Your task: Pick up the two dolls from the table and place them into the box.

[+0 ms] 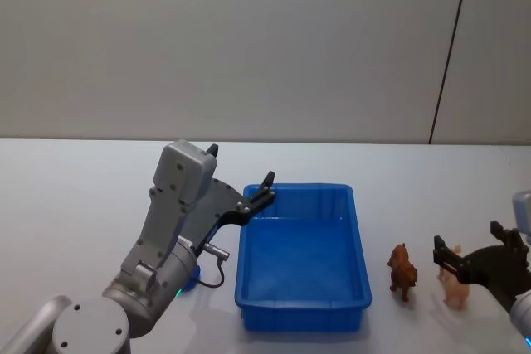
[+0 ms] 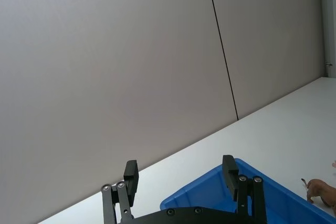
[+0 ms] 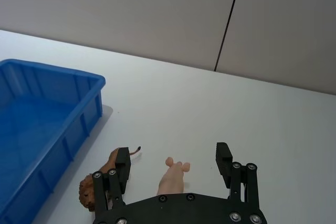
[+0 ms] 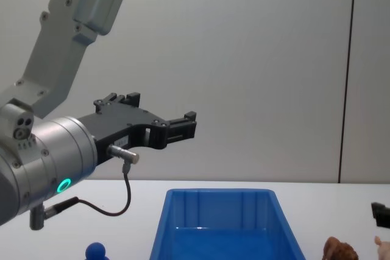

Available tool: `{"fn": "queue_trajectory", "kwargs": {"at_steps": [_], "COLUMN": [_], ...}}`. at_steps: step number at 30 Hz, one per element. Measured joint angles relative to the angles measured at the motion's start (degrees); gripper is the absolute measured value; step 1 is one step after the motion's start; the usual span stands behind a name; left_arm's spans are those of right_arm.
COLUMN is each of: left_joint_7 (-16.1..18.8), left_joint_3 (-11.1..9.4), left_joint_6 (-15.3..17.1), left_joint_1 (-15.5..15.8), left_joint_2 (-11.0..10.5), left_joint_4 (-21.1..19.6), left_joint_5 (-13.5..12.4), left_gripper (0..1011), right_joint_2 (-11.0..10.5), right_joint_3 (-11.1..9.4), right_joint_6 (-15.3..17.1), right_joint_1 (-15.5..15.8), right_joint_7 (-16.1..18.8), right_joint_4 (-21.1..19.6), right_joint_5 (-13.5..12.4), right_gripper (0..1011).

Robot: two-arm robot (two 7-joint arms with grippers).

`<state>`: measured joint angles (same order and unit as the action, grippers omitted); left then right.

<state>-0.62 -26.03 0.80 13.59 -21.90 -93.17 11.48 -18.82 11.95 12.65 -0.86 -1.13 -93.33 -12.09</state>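
Black right jaws stand open at the lower right of the head view, low over the bench [image 1: 66, 205]. They straddle a pale peach toy [image 3: 172, 179], and neither finger visibly touches it. Just outside the finger nearer the box [image 1: 303, 308] stands the reddish-brown doll [image 1: 402, 271], a small four-legged animal figure with a fuzzy mane and a thin tail.

It looks light and fairly stiff, and the fuzzy coat should give the pads some friction. The legs and tail are too thin to hold, so the body, taken across its flanks, seems the safest grip. Standing so close to the finger, it could tip over at a slight nudge.

The left jaws are also open and empty, raised in the air above the upper-left corner of the box. The blue doll [image 4: 96, 251] sits on the bench at the lower left of the chest view, below the left arm and clear of the box. Its ball head would likely squirt out of a pinch, so a hold lower down looks wiser, though the body is mostly hidden. The box holds nothing yet.
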Motion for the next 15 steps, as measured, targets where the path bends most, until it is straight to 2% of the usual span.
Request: {"fn": "queue_trajectory", "kwargs": {"at_steps": [15], "left_joint_7": [0.0], "left_joint_3": [0.0], "left_joint_6": [0.0], "left_joint_1": [0.0], "left_joint_2": [0.0], "left_joint_4": [0.0], "left_joint_5": [0.0], "left_gripper": [1001], "right_joint_2": [1.6], "right_joint_3": [0.4], "right_joint_6": [2.9], "right_joint_1": [-1.8], "right_joint_7": [-0.4], "right_joint_4": [4.1], "right_joint_5": [1.2], "right_gripper": [1001]}}
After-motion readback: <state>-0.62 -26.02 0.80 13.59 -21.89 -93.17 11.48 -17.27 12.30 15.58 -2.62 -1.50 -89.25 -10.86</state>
